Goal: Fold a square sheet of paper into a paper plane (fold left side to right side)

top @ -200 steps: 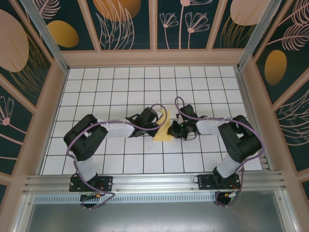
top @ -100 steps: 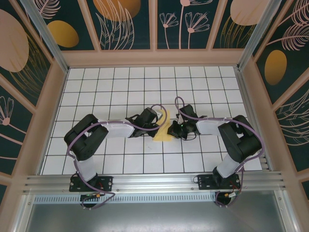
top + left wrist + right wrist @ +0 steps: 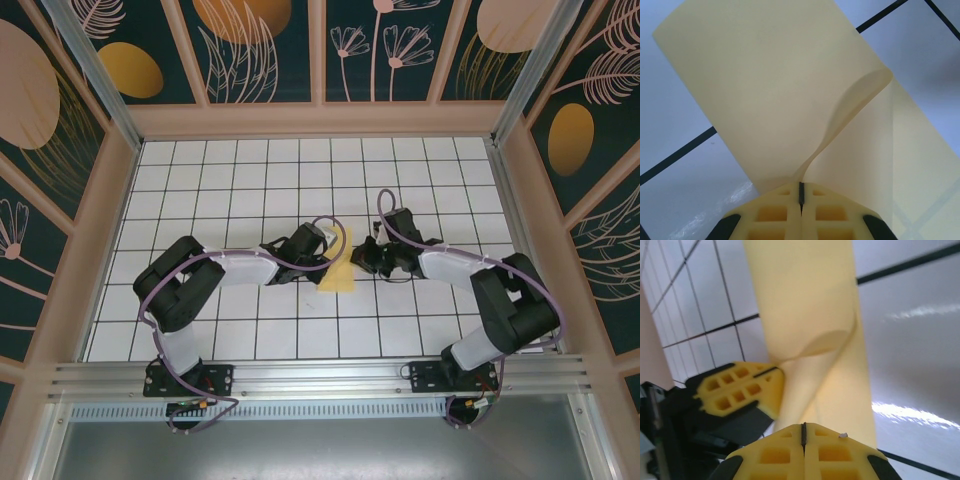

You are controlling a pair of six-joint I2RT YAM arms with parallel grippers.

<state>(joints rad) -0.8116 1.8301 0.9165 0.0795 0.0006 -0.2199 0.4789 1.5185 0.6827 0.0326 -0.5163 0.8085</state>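
Yellow square sheet of paper (image 3: 765, 90) curled over; left tool (image 3: 801, 192) clamped on it, right tool (image 3: 803, 432) shut and empty above it.

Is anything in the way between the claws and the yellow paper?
No, nothing visible. The left claw is pinched shut on the thin yellow sheet of paper, and the right claw is shut on nothing.
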